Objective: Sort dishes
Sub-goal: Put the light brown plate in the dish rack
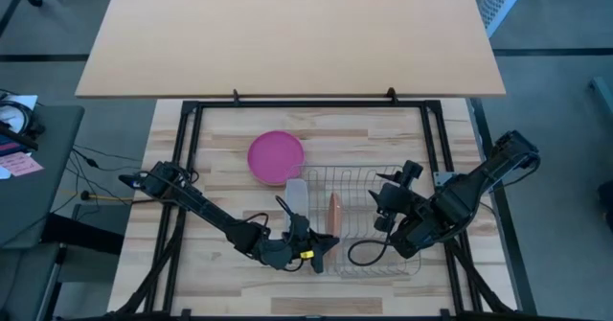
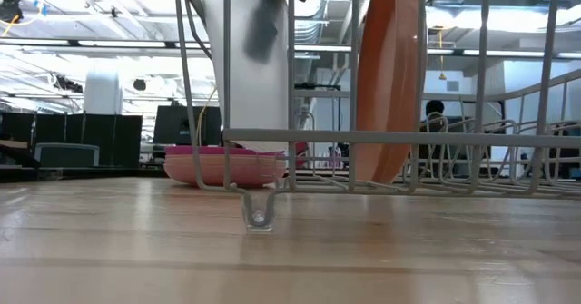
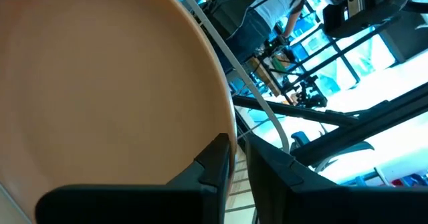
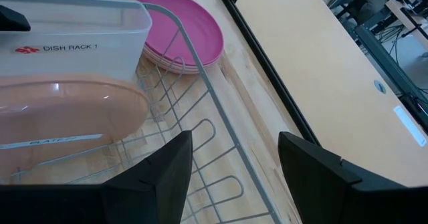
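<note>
On the white tray [image 4: 67, 47] clipped to the wire rack [image 1: 369, 230] we read "DISH RACK 1". Orange-tan plate [image 1: 334, 213] stands upright inside the rack. Our left hand [image 1: 321, 252] sits at its rim, fingers [image 3: 214, 160] slightly parted astride the edge. Pink plates [image 1: 276, 156] lie stacked on the table [image 1: 215, 192] beside the rack. Right hand [image 1: 383, 206] hovers open over the rack.

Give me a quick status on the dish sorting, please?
Left gripper at the orange-tan plate, upright in the wire rack. Right gripper open, waiting over the rack. Pink plates stacked on the table. Nothing blocking.
</note>
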Robot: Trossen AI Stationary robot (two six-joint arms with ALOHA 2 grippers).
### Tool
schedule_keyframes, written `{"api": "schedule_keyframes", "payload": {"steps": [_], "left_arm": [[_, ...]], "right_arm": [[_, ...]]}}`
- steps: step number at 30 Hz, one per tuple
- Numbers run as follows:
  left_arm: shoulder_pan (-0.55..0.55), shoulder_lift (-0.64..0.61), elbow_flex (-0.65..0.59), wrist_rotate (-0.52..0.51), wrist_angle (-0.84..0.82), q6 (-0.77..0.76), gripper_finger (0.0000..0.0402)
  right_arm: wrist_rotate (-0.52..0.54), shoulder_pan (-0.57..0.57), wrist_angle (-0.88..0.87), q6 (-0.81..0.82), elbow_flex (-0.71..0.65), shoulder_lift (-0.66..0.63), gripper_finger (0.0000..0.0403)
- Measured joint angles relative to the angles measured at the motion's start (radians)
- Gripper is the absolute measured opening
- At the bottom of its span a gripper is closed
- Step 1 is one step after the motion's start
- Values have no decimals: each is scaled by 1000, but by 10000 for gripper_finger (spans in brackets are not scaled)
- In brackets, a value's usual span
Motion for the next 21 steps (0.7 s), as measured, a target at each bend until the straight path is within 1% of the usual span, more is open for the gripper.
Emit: {"api": "schedule_keyframes", "payload": {"steps": [17,21], "left_arm": [[2,0,0,18,8,18,52],[2,0,0,19,10,38,65]], "right_arm": [[-4,0,0,1,0,0,225],[-5,0,0,1,0,0,225]]}}
